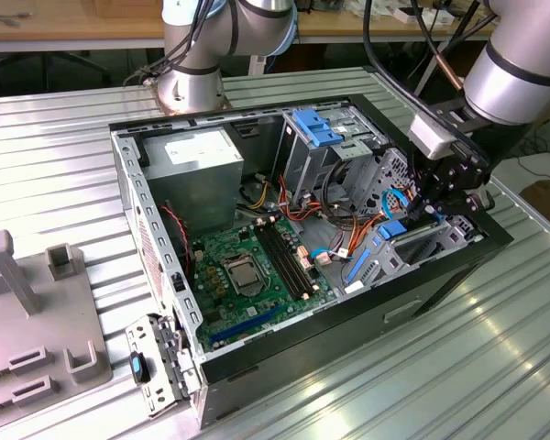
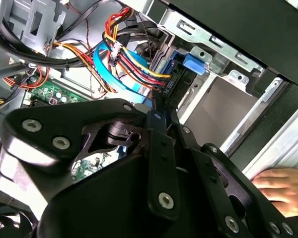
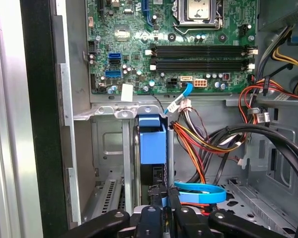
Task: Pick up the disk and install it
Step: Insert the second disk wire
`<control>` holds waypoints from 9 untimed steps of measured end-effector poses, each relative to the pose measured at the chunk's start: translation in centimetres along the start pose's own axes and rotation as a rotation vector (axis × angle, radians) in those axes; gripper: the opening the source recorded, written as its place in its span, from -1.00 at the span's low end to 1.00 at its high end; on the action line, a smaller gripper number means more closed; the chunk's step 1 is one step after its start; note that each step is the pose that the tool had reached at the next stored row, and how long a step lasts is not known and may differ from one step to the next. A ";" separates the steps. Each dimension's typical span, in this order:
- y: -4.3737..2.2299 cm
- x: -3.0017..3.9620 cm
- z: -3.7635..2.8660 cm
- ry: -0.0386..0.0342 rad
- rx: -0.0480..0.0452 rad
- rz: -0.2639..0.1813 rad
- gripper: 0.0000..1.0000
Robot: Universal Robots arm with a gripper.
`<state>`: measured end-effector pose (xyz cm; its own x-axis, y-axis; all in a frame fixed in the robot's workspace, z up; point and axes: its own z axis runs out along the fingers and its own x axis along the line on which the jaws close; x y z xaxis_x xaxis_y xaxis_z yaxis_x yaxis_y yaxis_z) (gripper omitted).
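The disk (image 3: 152,141) stands on edge in the metal drive bay (image 3: 107,148) at the front corner of the open computer case (image 1: 128,183), its blue rail tab toward the motherboard (image 3: 188,54). In the second wrist view the disk's blue tab (image 2: 193,62) sits against the bay's bracket. My gripper (image 3: 166,194) is down in that bay, its black fingers (image 2: 159,111) drawn together on the disk's dark near end. In the exterior view my gripper (image 1: 440,197) hangs over the case's right end, just above the blue of the disk (image 1: 392,229).
Red, yellow and black cables (image 2: 124,54) and a flat blue cable (image 3: 198,193) crowd beside the bay. A tall cage with a blue bracket (image 1: 316,126) and a power supply (image 1: 202,156) stand behind. A person's hand (image 2: 278,186) rests outside the case. A grey fixture (image 1: 37,302) lies far left.
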<state>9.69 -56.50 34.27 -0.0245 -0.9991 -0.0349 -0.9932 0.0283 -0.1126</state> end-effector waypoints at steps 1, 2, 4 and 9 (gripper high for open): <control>0.00 0.00 0.04 -0.0007 0.0000 0.000 -0.67; 0.02 0.01 0.14 -0.0014 0.0000 0.000 -0.67; 0.06 0.03 0.46 -0.0010 -0.0001 0.000 -0.67; 0.08 0.03 0.75 -0.0030 0.0001 0.000 -0.65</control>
<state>9.69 -56.50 33.52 -0.0244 -0.9990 -0.0379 -0.9932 0.0285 -0.1127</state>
